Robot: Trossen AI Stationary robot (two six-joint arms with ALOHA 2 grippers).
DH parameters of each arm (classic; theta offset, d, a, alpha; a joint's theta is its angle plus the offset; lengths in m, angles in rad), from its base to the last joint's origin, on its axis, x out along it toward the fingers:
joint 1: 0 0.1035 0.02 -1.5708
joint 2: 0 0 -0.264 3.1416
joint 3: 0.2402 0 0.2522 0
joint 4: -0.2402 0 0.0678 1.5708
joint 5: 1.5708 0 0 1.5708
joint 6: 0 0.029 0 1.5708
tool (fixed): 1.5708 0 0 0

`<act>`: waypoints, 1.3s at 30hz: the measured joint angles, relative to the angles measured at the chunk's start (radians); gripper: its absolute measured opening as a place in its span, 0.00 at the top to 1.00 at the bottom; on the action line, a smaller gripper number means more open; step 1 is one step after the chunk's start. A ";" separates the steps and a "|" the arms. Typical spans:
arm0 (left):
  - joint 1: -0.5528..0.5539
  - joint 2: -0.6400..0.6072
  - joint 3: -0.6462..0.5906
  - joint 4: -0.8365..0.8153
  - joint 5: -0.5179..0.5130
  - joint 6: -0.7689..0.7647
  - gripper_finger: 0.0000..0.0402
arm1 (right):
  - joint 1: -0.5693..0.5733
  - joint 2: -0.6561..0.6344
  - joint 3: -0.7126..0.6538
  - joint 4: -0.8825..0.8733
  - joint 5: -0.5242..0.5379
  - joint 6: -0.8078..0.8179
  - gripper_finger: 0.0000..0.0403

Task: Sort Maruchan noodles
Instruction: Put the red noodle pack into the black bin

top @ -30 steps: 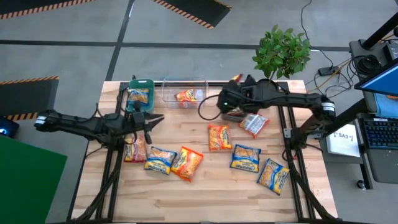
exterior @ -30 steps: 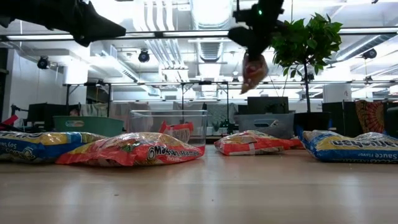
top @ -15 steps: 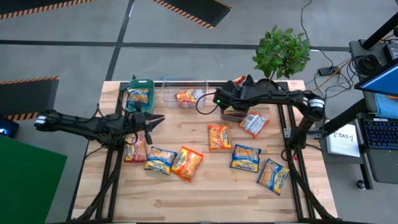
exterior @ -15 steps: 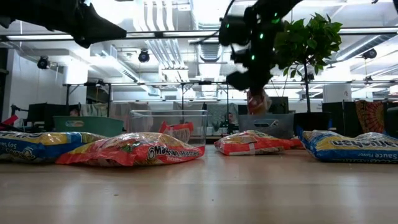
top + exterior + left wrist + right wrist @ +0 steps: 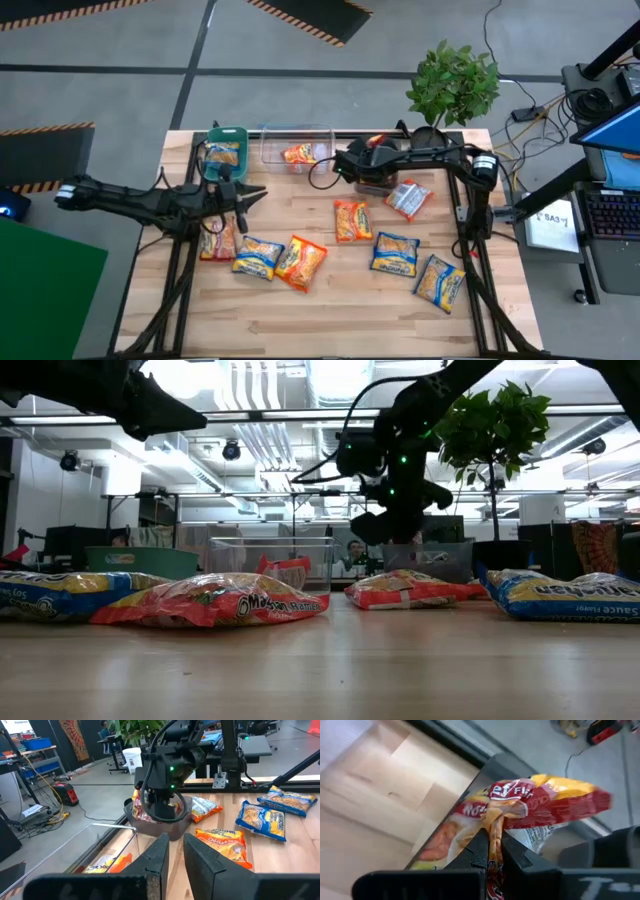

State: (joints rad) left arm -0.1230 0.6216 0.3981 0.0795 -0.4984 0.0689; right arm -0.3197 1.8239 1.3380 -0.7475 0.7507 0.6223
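Maruchan noodles (image 5: 394,253) lie scattered over the wooden table (image 5: 340,310) while two dark arms work above them. At the far edge of the table, the right gripper (image 5: 492,851) is pinched tight on a red packet (image 5: 540,802), holding it just above the grey bin (image 5: 162,825), where another packet already lies. From table height the gripper (image 5: 392,520) hangs low over that bin's rim (image 5: 440,550); whether the packet touches the one beneath cannot be told.

The left gripper (image 5: 243,195) hovers over the table's left side, near the teal bin (image 5: 226,135), its fingers (image 5: 159,855) drawn almost together with nothing between them.

Between the two bins stands the clear bin (image 5: 296,133), holding an orange packet (image 5: 299,154); the teal bin holds a blue-and-yellow packet (image 5: 222,154).

On the open wood, a red packet lies below the left arm (image 5: 218,240), with a blue-and-yellow one (image 5: 258,256) and an orange one (image 5: 301,262) just beside it. Another orange packet (image 5: 351,220) sits mid-table, a silvery red one (image 5: 408,198) near the grey bin, and two more blue-and-yellow packets lie toward the right front corner.
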 joint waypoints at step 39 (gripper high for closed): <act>0.000 0.022 0.000 0.002 -0.017 0.000 0.90 | 0.001 -0.115 0.016 0.019 -0.158 0.047 0.64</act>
State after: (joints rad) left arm -0.1226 0.6437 0.3981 0.0818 -0.5156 0.0692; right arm -0.3187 1.7094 1.3540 -0.7284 0.5932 0.6697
